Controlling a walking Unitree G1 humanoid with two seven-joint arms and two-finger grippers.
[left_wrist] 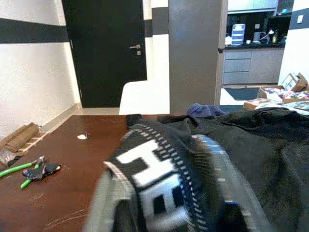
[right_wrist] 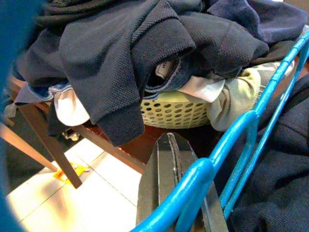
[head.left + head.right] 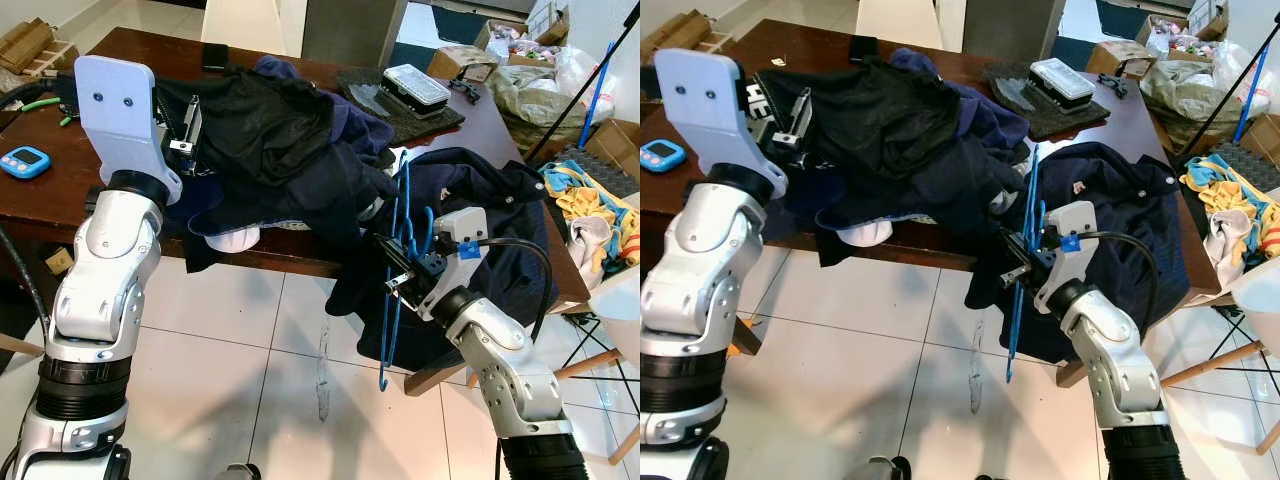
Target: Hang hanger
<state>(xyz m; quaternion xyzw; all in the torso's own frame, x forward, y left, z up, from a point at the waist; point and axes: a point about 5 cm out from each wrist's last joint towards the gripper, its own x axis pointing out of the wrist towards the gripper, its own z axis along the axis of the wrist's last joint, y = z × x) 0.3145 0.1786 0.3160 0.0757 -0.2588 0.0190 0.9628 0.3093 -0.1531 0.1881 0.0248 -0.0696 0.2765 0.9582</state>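
Right gripper (image 3: 396,268) is clamped on the blue plastic hanger (image 3: 393,300), dangling off the brown wooden table (image 3: 130,190) edge (left gripper (image 3: 185,135), fingers unreadable, sits in the dark clothes pile (image 3: 290,150)).

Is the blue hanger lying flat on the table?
No, the blue hanger hangs upright in the right gripper past the table edge.

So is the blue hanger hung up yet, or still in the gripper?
Still in the gripper. The right gripper is shut on the blue hanger, which dangles over the floor beside the table edge, near the navy shirt.
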